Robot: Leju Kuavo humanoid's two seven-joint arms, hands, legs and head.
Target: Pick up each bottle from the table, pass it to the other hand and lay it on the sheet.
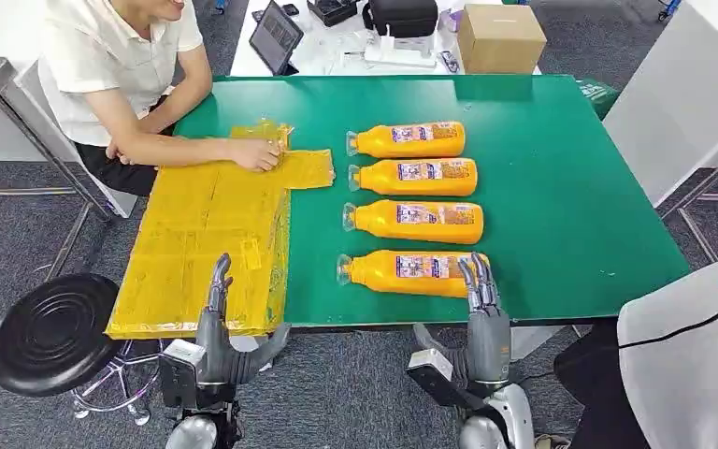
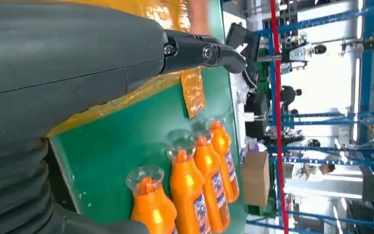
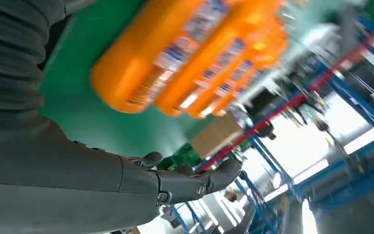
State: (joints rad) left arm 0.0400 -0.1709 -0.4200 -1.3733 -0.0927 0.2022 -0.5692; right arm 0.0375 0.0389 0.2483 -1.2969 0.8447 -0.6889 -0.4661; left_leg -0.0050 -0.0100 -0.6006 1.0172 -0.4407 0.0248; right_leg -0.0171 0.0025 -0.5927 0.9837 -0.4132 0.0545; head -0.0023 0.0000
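Both arms reached up from below toward the near edge of the green bench [image 1: 561,187]. The left hand [image 1: 217,313] stood upright with fingers spread and nothing in it, its fingertips over the near edge of the yellow sheet [image 1: 196,243]. The right hand [image 1: 482,304] was also raised and empty, fingers straight and apart, tips at the base of the nearest bottle [image 1: 411,271]. Four orange bottles lay side by side on the bench, caps toward the sheet. A person's hand [image 1: 257,154] rested on the sheet's far part.
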